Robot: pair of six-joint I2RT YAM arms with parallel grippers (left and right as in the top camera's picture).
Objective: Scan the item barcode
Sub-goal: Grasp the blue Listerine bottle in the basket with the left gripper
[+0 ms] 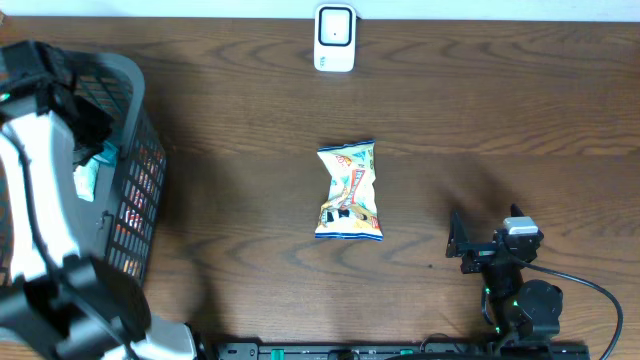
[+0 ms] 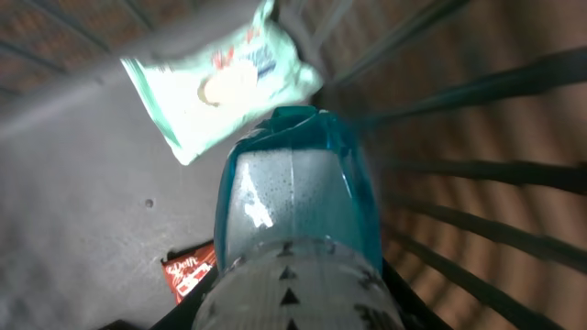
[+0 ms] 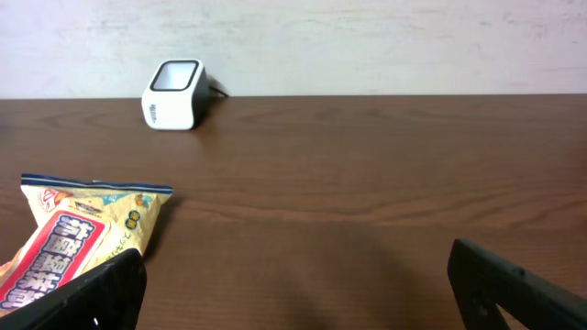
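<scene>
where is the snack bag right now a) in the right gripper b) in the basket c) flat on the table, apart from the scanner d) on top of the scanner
c: the snack bag lies flat on the table, clear of the scanner.

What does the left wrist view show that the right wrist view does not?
Only the left wrist view: a blue bottle, a pale green packet and a red packet, inside the dark basket. Only the right wrist view: the white scanner, the snack bag, the wooden table, the open right gripper. Shared: no item that I can tell.
</scene>
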